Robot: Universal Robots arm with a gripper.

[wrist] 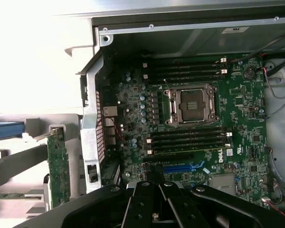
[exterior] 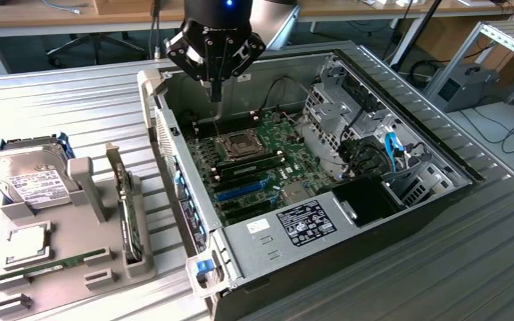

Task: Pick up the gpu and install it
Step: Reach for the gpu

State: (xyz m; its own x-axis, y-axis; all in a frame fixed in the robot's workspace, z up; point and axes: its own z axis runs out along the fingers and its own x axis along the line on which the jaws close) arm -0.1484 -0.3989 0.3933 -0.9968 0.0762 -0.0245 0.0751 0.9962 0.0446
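Gpu [exterior: 131, 217], thin dark card upright on edge in grey holder [exterior: 83, 190]

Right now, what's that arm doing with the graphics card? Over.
Gripper above green motherboard in open black computer case, holding nothing. Dark flat gpu with silver bracket upright in grey holder, untouched. Case wall between them.

- Open computer case [exterior: 166, 134] lying mid-desk [exterior: 78, 100], green motherboard [exterior: 280, 144] exposed.
- Hard drive [exterior: 29, 180] upright in a grey holder [exterior: 69, 281] near the desk's edge, exterior view's left.
- Memory stick [exterior: 56, 264] on its long edge in that holder.
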